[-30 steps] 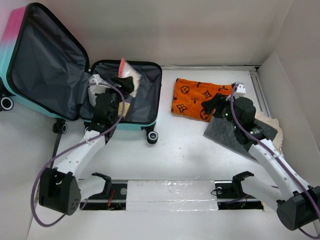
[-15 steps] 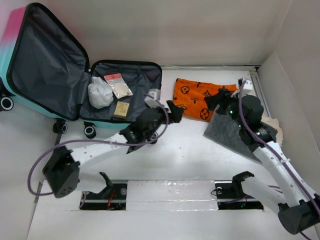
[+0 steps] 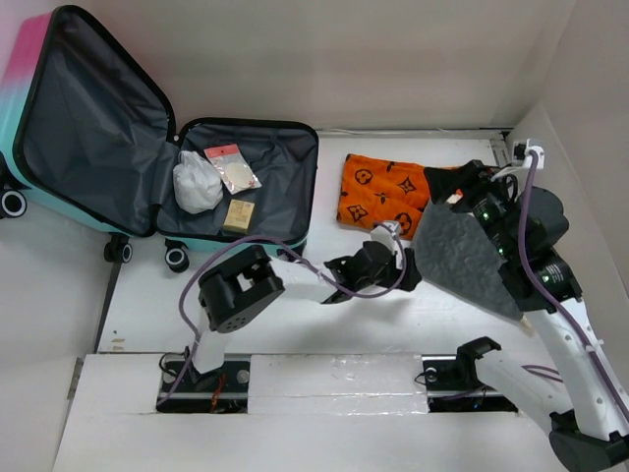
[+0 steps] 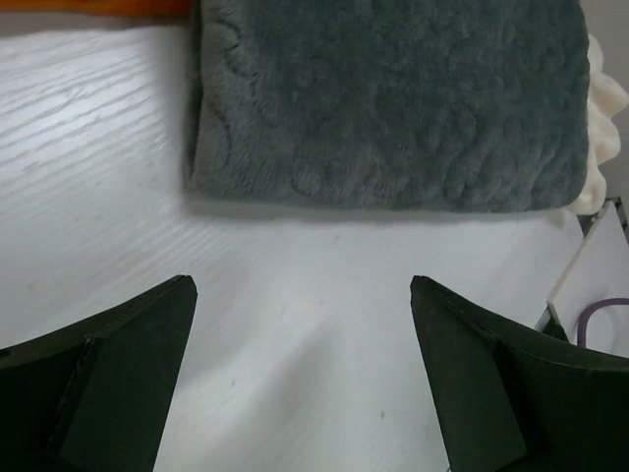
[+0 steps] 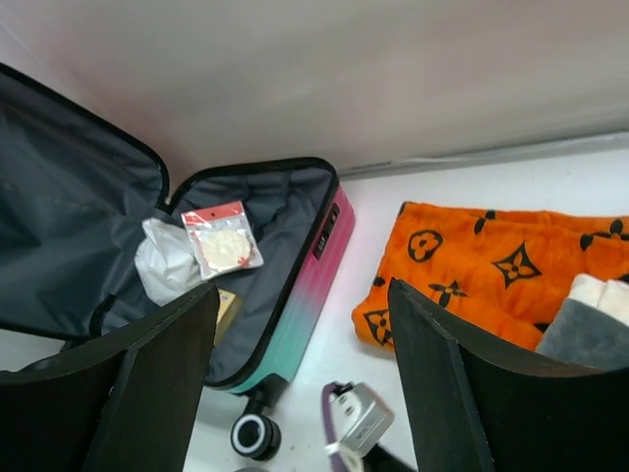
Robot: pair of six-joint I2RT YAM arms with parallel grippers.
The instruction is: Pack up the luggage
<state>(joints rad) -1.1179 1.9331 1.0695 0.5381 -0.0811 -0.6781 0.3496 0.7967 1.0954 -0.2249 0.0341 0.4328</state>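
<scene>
The luggage [image 3: 246, 241] lies open at the back left, lid [image 3: 88, 123] propped up, dark grey lining showing. It holds a white bundle [image 3: 197, 184], a red-topped packet [image 3: 233, 169] and a small tan box [image 3: 237, 214]. It also shows in the right wrist view [image 5: 295, 324]. My left gripper [image 3: 405, 265] is open and empty, low over the table just short of a folded grey towel [image 4: 393, 108]. My right gripper [image 3: 462, 185] is open and empty, raised above the towel [image 3: 462, 258] and an orange patterned cloth [image 3: 388, 192].
A cream cloth [image 4: 604, 98] lies under the towel's right side. A white wall runs along the back and the right. A metal rail [image 3: 334, 379] with the arm bases runs along the near edge.
My left arm has swung out of the luggage and across the table to the right, up to the grey towel. My right arm has lifted and drawn back to the right.
</scene>
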